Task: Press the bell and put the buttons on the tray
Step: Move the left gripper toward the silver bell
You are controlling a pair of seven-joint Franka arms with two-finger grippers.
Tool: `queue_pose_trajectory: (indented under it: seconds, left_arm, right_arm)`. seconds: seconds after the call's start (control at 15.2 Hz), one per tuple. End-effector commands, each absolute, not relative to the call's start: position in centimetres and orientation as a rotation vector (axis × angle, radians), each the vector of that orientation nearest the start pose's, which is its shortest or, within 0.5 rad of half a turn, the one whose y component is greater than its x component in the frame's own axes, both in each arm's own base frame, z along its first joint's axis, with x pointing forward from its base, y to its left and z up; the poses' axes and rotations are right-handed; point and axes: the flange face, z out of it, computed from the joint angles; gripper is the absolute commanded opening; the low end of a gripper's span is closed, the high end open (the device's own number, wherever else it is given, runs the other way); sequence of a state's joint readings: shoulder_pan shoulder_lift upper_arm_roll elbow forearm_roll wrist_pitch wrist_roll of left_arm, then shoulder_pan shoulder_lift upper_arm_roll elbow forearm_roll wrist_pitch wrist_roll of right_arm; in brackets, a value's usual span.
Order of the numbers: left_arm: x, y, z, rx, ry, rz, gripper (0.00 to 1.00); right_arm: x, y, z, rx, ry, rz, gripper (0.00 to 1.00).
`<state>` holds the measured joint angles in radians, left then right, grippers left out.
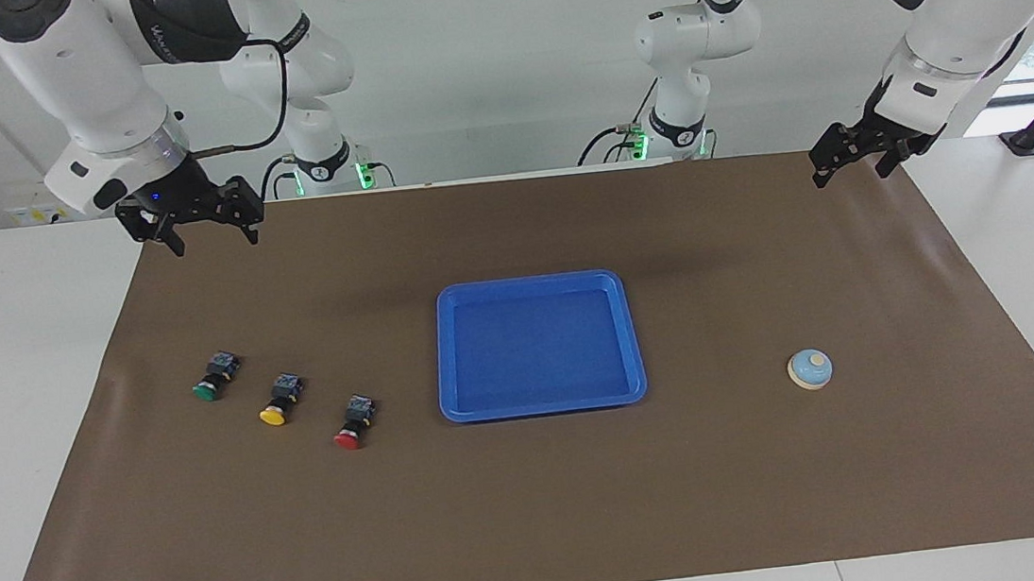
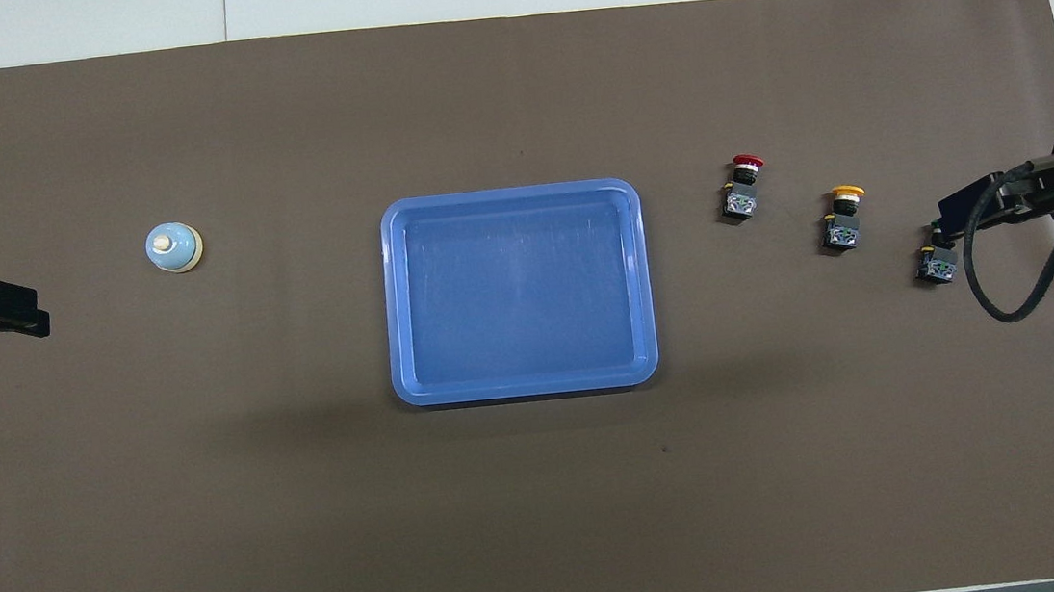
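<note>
The empty blue tray (image 1: 537, 345) (image 2: 517, 292) lies at the middle of the brown mat. The light-blue bell (image 1: 810, 368) (image 2: 173, 247) stands toward the left arm's end. Toward the right arm's end, three buttons lie in a slanted row: green (image 1: 212, 379) (image 2: 936, 264), yellow (image 1: 279, 401) (image 2: 843, 217), red (image 1: 352, 424) (image 2: 744, 186). My right gripper (image 1: 210, 235) (image 2: 946, 213) hangs open and empty, high over the mat's edge by the robots. In the overhead view it covers the green button's cap. My left gripper (image 1: 851, 171) (image 2: 34, 319) waits open, raised over the mat's corner.
The brown mat (image 1: 539, 516) covers most of the white table (image 1: 13, 377). A black cable (image 2: 1019, 287) loops down from the right wrist.
</note>
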<state>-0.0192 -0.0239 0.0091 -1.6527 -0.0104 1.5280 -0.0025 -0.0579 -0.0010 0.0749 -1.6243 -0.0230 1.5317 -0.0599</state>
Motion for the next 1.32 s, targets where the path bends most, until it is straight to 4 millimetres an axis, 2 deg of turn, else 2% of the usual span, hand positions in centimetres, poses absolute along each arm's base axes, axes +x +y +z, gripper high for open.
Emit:
queue_pose_trajectory:
  seconds: [0.0,0.2,0.33,0.4,0.46,0.53,0.66,0.86,0.92,1.12,1.25]
  left_arm:
    - [53.5,-0.9,60.0,-3.131,0.01,0.163,1.0]
    - [53.8,-1.8,60.2,-3.133,0.036,0.12,1.0]
    - [54.9,-1.6,59.9,-3.137,0.041,-0.006,0.97]
    - [55.1,-1.6,58.3,-3.136,0.045,-0.048,0.74]
    - [55.2,-1.4,57.1,-3.135,0.04,-0.067,0.4]
    - [55.5,-1.1,55.4,-3.135,0.033,-0.07,0.0]
    - [56.6,-0.7,52.5,-3.135,0.02,-0.101,0.0]
    - [60.6,-0.5,45.9,-3.129,0.045,-0.132,0.0]
    - [61.5,-0.5,44.4,-3.127,0.045,-0.163,0.0]
    - [63.3,-0.3,40.8,-3.124,0.04,-0.201,0.0]
    - [63.8,-0.3,39.8,-3.122,0.04,-0.228,0.0]
  right_arm:
    - [54.6,0.6,59.9,-3.161,-0.092,0.141,1.0]
    - [54.6,0.6,59.9,-3.161,-0.092,0.141,1.0]
    - [54.6,0.6,59.9,-3.161,-0.092,0.141,1.0]
    - [54.7,0.6,59.8,-3.161,-0.092,0.144,1.0]
    - [54.7,0.6,59.8,-3.161,-0.092,0.144,1.0]
    - [54.7,0.6,59.8,-3.161,-0.092,0.144,1.0]
    - [54.6,0.6,59.9,-3.161,-0.092,0.141,1.0]
    - [54.7,0.6,59.8,-3.161,-0.092,0.144,1.0]
    - [54.7,0.6,59.8,-3.161,-0.092,0.144,1.0]
    - [54.7,0.6,59.8,-3.161,-0.092,0.144,1.0]
    - [54.7,0.6,59.8,-3.161,-0.092,0.144,1.0]
